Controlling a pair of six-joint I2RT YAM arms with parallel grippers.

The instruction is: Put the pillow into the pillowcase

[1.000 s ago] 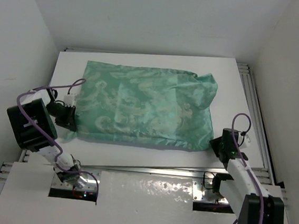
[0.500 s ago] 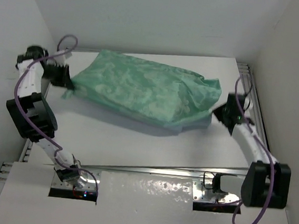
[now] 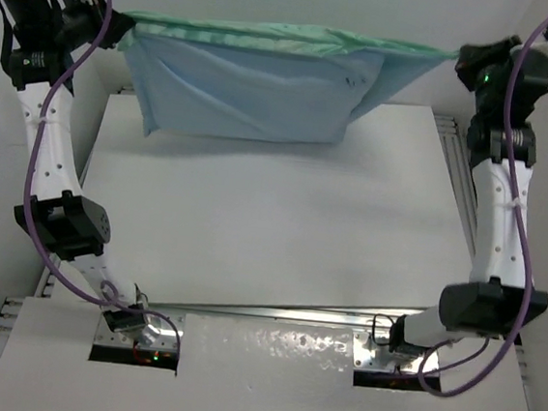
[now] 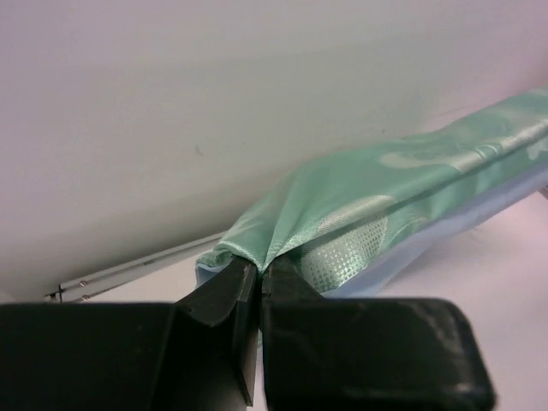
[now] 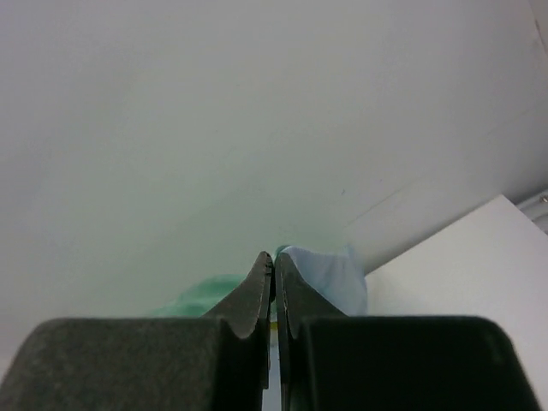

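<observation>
The pillowcase [image 3: 247, 86] hangs high above the table, stretched between both arms. Its sea-green face runs along the top edge and its light blue face hangs toward me. My left gripper [image 3: 126, 24] is shut on the left corner; in the left wrist view the green cloth [image 4: 385, 197] pinches into the closed jaws of that gripper [image 4: 259, 270]. My right gripper [image 3: 453, 58] is shut on the right corner, where light blue cloth [image 5: 330, 274] shows beside the closed tips of the gripper [image 5: 274, 257]. The pillow is hidden; only cloth shows.
The white table [image 3: 272, 225] lies below the hanging cloth. A metal rail [image 3: 459, 184] runs along its right edge. White walls close in on the left, back and right, near both raised arms.
The pillowcase went from lying flat on the table to hanging high in the air. Both arms rose and spread toward the back corners. The right gripper closed on the right corner.
</observation>
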